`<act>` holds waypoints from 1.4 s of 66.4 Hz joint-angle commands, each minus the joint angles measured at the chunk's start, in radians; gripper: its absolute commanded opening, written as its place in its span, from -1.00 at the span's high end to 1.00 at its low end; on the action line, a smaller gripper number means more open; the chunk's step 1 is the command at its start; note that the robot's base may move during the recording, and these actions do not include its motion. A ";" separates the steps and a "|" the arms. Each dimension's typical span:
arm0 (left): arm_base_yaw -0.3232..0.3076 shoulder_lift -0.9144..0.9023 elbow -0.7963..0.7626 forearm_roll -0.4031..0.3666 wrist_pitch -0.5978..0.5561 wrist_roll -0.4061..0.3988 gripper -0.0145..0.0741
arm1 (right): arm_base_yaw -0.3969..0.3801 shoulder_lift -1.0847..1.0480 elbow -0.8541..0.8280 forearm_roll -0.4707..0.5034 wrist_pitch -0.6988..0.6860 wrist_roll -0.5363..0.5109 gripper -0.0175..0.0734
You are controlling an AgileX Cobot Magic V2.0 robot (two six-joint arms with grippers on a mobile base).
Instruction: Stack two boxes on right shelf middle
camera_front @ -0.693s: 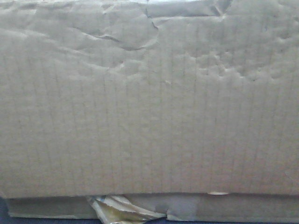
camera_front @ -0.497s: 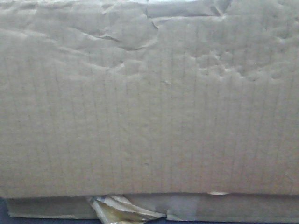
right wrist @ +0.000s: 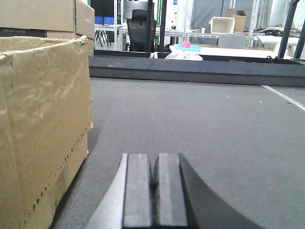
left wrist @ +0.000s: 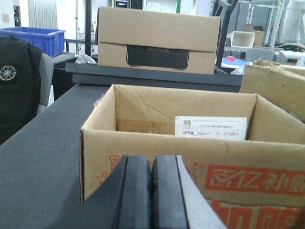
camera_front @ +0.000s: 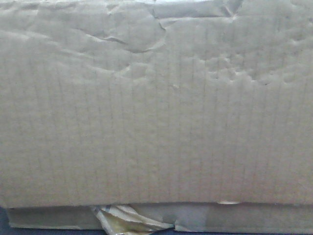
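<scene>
A big tan cardboard box (camera_front: 156,107) with creases near its top fills the front view. Under it lies a thin flat box (camera_front: 244,218) with a scrap of glossy tape (camera_front: 127,220) at its edge. The right shelf is out of view. My left gripper (left wrist: 151,191) is shut with nothing in it, just in front of an open carton with red print (left wrist: 143,152). My right gripper (right wrist: 155,191) is shut and empty, low over the grey surface (right wrist: 214,124). A creased tan box wall (right wrist: 43,119) stands close on its left.
A closed carton with a dark label (left wrist: 157,40) sits on a dark ledge behind the open carton. A blue bin (left wrist: 35,38) and a chair with a black jacket (left wrist: 19,81) are at the left. A dark raised edge (right wrist: 190,64) bounds the grey surface.
</scene>
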 commanded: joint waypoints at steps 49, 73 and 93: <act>0.004 0.446 -0.707 0.033 0.708 -0.006 0.92 | -0.005 -0.003 0.000 0.003 -0.021 -0.003 0.98; 0.004 0.863 -0.916 -0.026 0.736 -0.006 0.92 | -0.005 -0.003 0.000 0.003 -0.021 -0.003 0.98; 0.098 1.168 -1.138 -0.131 0.983 0.186 0.92 | -0.005 -0.003 0.000 0.003 -0.021 -0.003 0.98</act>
